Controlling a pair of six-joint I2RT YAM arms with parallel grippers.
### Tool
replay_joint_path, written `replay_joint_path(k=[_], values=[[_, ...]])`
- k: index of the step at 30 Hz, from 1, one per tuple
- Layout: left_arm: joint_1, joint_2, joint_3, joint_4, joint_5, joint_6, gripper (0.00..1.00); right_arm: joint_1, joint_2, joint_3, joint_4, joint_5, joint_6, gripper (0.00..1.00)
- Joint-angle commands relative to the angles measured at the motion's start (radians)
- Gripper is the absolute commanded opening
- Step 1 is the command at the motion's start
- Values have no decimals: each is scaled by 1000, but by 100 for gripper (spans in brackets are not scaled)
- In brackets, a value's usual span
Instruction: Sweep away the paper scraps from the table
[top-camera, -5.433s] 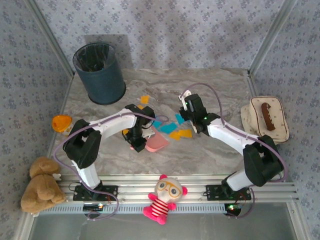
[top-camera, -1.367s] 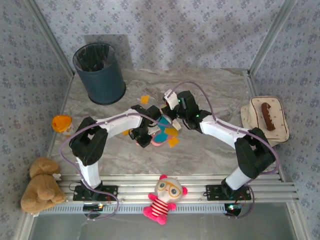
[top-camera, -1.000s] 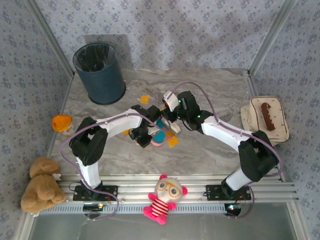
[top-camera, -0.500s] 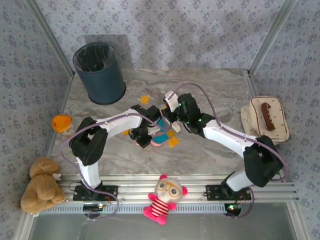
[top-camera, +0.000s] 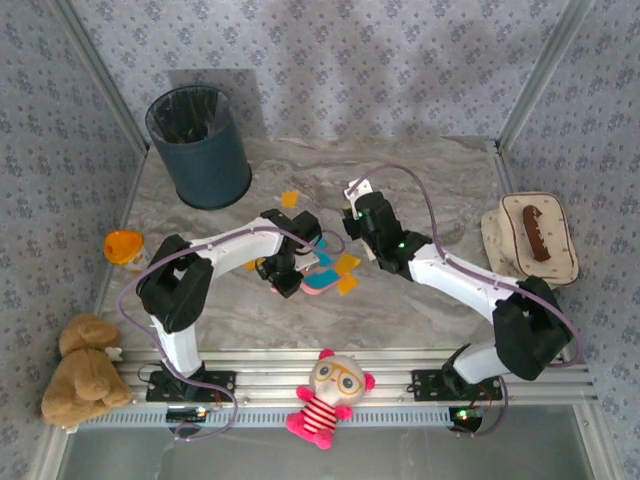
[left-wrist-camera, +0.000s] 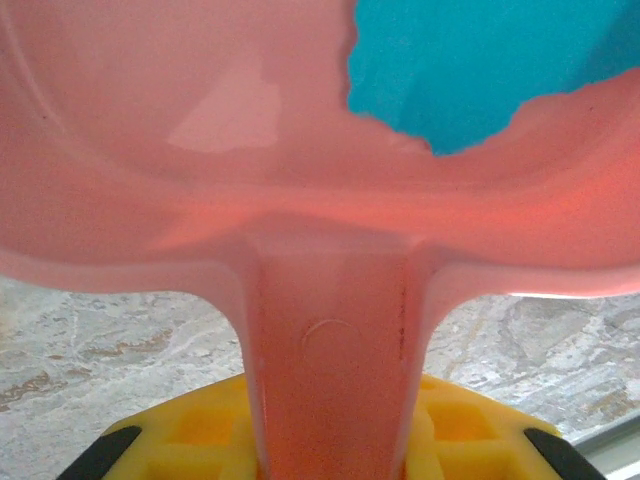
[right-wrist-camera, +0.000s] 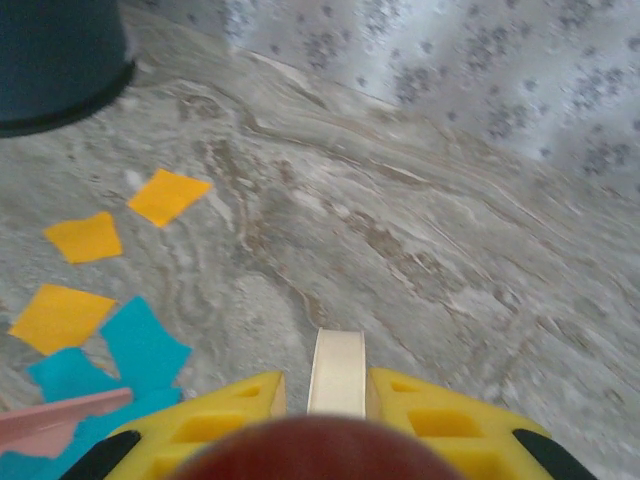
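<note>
While the left gripper (left-wrist-camera: 335, 440) pinches the pink dustpan (left-wrist-camera: 200, 150) by its handle, a cyan scrap (left-wrist-camera: 470, 70) lying inside it, the right gripper (right-wrist-camera: 338, 395) clamps a cream handle (right-wrist-camera: 338, 360); orange and cyan paper scraps (right-wrist-camera: 165, 195) lie on the table (right-wrist-camera: 420, 260) at its ten o'clock

White arms (top-camera: 225, 245) with black joints (top-camera: 178, 290) carry lilac cables (top-camera: 124, 295); the left tool (left-wrist-camera: 330, 440) and right tool (right-wrist-camera: 338, 400) are yellow.

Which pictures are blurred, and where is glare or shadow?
Left wrist view: the pink dustpan is very close and soft, with a pale glare patch. Right wrist view: the table and wall look blurred. Top external view: sharp; the dark bin casts a shadow on the wall.
</note>
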Motion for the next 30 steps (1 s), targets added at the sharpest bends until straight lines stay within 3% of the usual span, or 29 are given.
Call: replay_joint_path(k=[1,10,30], values=[[2,-37,-10,-49,32,24,0,17,-33,-24,-45,142,79,0],[-2,-20,-5,-54,60,32,0,36,-9,-79,37,80,137,0],[-8,16,11,-33,73,30,0,57,62,-12,218,-214,159,0]])
